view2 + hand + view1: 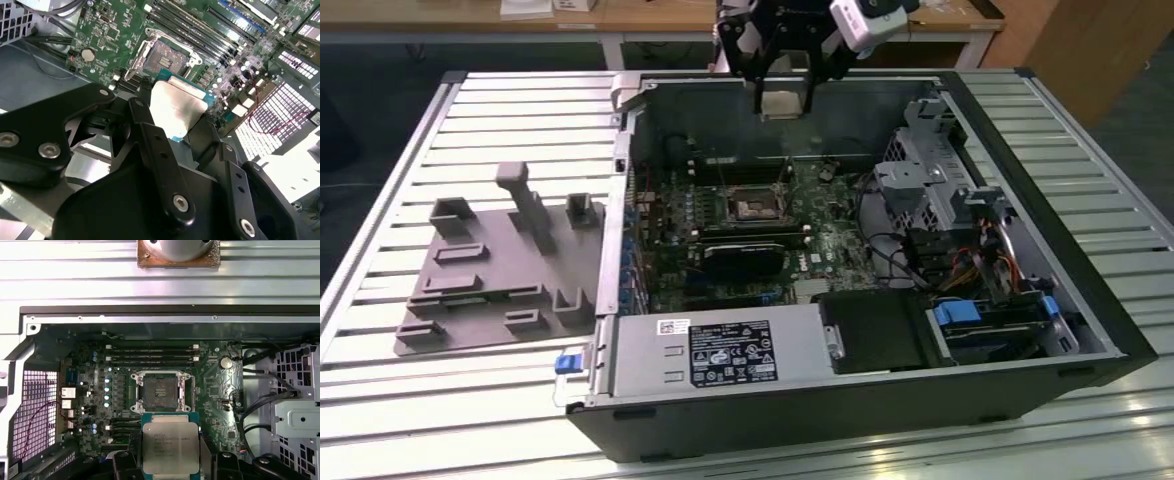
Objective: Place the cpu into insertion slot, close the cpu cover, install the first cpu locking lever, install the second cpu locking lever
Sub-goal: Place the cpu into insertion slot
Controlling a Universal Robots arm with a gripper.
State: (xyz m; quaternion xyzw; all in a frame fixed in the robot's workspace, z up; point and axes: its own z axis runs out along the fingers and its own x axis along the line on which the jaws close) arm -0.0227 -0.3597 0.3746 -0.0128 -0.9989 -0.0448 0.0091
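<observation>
above open pc case [854, 420], fingers [155, 150] gripping cpu [170, 447], flat silver-tan square w/ green edge

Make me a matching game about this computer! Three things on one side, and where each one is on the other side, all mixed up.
Things:
1. cpu
2. insertion slot
3. grey moulded tray

Places:
A. on the slatted table, outside the computer case
B. held in the gripper, up in the air
C. set into the green circuit board, with no chip in it

Pairs: 1-B, 2-C, 3-A
</observation>
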